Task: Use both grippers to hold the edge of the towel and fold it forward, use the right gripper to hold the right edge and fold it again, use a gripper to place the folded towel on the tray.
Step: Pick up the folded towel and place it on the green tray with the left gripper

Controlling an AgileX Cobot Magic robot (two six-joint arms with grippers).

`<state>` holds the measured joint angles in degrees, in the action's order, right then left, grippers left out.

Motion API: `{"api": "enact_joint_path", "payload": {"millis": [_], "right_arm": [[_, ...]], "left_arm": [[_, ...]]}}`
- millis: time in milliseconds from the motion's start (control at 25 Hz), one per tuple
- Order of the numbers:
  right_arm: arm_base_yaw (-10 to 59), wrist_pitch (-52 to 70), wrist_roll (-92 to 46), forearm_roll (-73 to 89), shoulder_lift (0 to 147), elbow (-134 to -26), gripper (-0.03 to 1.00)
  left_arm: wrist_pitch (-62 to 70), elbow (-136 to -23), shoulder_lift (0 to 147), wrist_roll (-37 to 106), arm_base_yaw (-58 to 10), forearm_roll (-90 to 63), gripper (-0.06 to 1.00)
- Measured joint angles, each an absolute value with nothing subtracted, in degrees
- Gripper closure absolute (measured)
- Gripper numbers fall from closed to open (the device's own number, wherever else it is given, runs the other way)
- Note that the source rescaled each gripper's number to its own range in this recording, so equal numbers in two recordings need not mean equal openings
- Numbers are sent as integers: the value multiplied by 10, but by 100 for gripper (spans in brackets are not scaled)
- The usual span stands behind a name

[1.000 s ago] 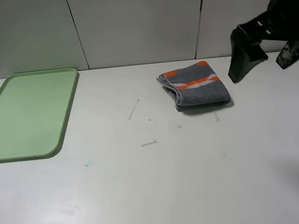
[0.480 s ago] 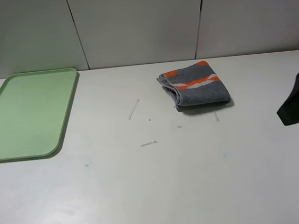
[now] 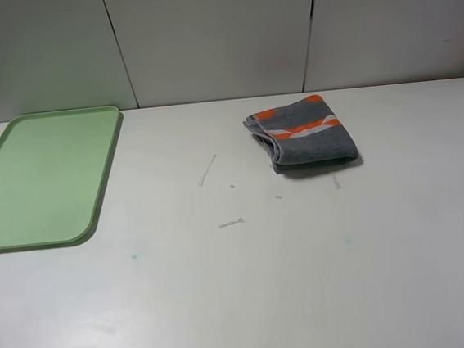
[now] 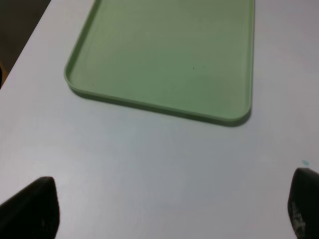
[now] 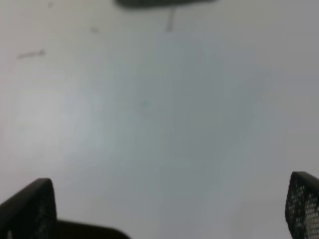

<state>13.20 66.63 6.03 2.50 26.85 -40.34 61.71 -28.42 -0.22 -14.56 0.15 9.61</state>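
Note:
The towel point(image 3: 302, 132) lies folded into a small grey bundle on the white table, right of centre toward the back, with its orange and white stripes facing up. The light green tray point(image 3: 43, 176) sits at the far left with nothing on it. Neither arm shows in the exterior high view. In the left wrist view my left gripper point(image 4: 167, 211) hangs open over bare table just short of the tray point(image 4: 169, 55). In the right wrist view my right gripper point(image 5: 164, 209) is open over bare table, and a blurred dark strip of the towel point(image 5: 164, 2) shows at the frame's edge.
A few pale thread-like scraps point(image 3: 208, 170) point(image 3: 231, 223) lie on the table between tray and towel. White wall panels close off the back. The table's left edge point(image 4: 22, 47) runs beside the tray.
The right arm, seen above and to the right of the towel a second ago, dropped toward the right edge and has left the exterior high view. The towel and tray have not moved.

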Motion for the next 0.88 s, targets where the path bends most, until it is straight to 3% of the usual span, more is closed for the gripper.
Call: {"api": "enact_joint_path", "payload": {"millis": [320,880], "right_arm": [[39,659,58,-4,103,-338,-3],[27,588,55,-34,-4,-284,-3]], "left_arm": [[617,-284,-2,-146,1,96,3],[618,-284,-2,-146,1,97,3]]}}
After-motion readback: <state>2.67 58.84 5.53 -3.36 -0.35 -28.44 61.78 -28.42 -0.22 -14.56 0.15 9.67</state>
